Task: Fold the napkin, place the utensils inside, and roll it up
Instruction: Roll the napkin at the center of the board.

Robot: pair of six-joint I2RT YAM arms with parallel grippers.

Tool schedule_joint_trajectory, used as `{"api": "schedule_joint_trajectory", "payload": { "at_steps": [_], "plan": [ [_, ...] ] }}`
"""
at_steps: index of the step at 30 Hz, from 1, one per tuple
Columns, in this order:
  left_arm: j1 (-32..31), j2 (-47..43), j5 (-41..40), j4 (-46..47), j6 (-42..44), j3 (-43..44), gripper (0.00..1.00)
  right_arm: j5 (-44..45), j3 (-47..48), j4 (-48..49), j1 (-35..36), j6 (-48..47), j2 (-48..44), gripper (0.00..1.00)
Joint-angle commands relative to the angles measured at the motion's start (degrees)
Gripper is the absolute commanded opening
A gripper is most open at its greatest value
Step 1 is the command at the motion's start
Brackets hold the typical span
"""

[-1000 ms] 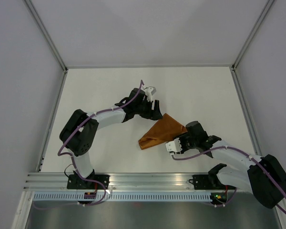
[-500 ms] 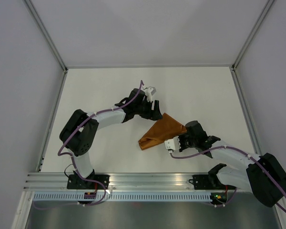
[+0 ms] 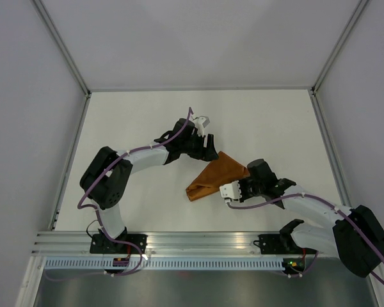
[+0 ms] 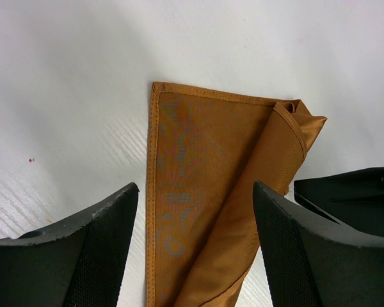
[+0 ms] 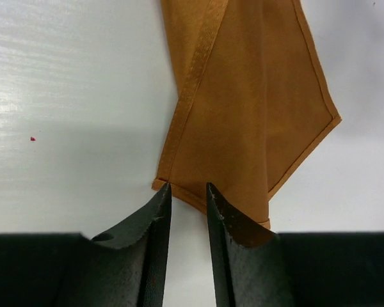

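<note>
Currently, per top view: napkin (image 3: 216, 176) lies at mid-desk (image 3: 134, 115), between both arms, folded over into a rough, uneven triangle. Long axis runs diagonal, narrow end toward near-left, broad end toward far-right.

Left hand (image 3: 208, 153): sits at napkin's far end. Fingers spread wide, one on each side of the cloth as seen from L wrist cam. No cloth caught between them. Contact w/ desk or cloth: cannot tell.

Right hand (image 5: 187, 187): sits at napkin's near-right edge. Fingers close together but not pressed together, a slim gap remains and white desk shows through it. Tips sit right at the hemmed edge. Hem crosses the gap at tip level. Whether tips touch the cloth: cannot tell. No firm pinch evident.

Napkin condition: top layer doubled over lengthwise, stitched hem visible along the edges, one corner curled up at the far end in L wrist view.

Desk: white, w/ one tiny red speck (image 5: 32, 138) left of napkin.
</note>
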Motion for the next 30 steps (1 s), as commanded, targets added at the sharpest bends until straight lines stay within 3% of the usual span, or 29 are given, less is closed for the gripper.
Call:
{"api": "schedule_joint_trajectory", "payload": {
  "at_steps": [1,4,8,20,30],
  "plan": [
    [0.0,-1.4,-0.1,1.5,-1.8,0.3,0.77,-2.7,3.4,-3.7,0.3,1.3,0.6,0.34],
    [0.1,-1.4,-0.1,1.4,-1.6,0.0,0.77,-2.4,3.5,-3.5,1.0,1.8,2.1,0.37],
    [0.4,-1.4,0.4,1.3,-1.5,-0.1,0.77,-1.9,4.6,-4.9,1.2,1.8,5.9,0.32],
    [1.2,-0.8,1.8,1.1,-0.7,0.4,0.76,-0.9,7.2,-7.3,1.3,1.5,12.8,0.37],
    [1.8,-0.2,2.9,0.6,-0.1,0.7,0.76,-0.5,11.3,-15.1,1.2,0.5,19.2,0.31]
  ]
}}
